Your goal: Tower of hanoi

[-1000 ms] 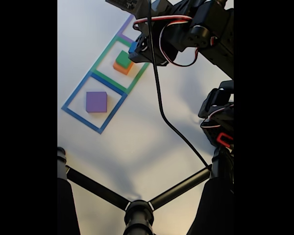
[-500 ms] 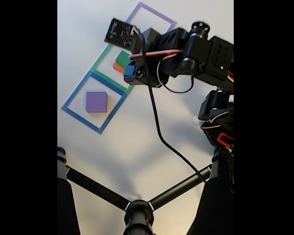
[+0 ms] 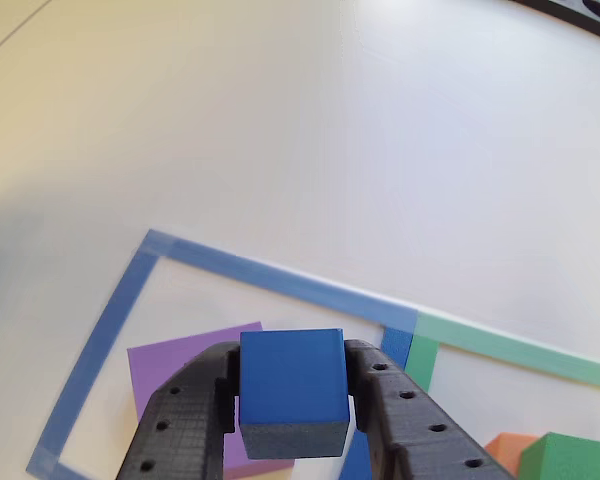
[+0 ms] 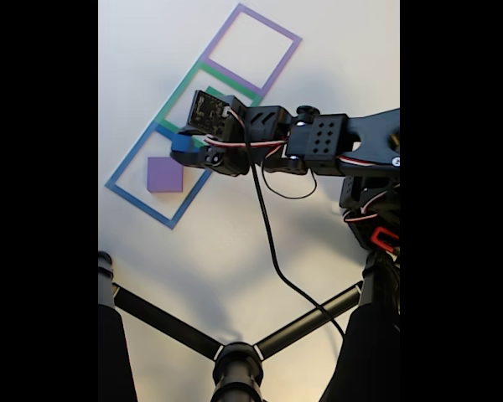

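Note:
My gripper (image 3: 292, 402) is shut on the small blue cube (image 3: 292, 372), which hangs clear of the table between two black fingers (image 3: 400, 425). Below and left of the cube lies the flat purple block (image 3: 175, 372), inside the blue taped outline (image 3: 280, 275). At the lower right edge of the other view sit the orange block (image 3: 502, 448) and the green block (image 3: 572, 458). In the fixed view the gripper (image 4: 185, 150) holds the blue cube (image 4: 182, 142) just above and right of the purple block (image 4: 164, 175); the arm hides most of the orange and green blocks.
A green taped outline (image 3: 500, 345) adjoins the blue one, and a purple taped outline (image 4: 256, 42) lies beyond it. The arm's base (image 4: 373, 209) stands at the right, a black cable (image 4: 272, 243) trails from the wrist, and black tripod legs (image 4: 235, 356) cross the table's near side.
The gripper has carried the blue cube from above the green and orange stack down-left in the fixed view, to the blue outline near the purple block.

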`<action>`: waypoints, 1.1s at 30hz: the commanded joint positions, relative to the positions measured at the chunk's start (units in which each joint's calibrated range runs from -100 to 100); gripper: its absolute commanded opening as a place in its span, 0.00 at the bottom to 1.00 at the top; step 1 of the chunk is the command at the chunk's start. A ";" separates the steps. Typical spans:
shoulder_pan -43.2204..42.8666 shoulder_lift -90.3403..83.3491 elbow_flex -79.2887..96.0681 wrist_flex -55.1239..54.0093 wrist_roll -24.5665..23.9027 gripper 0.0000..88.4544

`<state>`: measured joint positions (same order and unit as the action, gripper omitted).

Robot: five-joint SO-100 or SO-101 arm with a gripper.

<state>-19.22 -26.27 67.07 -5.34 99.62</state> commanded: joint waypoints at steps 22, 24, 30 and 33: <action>-3.54 16.42 -0.78 -19.46 0.38 0.03; -4.15 17.22 -0.87 -20.44 0.38 0.03; -5.22 20.74 -4.14 -21.16 0.38 0.03; -5.29 21.86 -4.87 -21.65 0.38 0.03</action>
<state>-23.91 -4.25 64.92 -25.12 99.62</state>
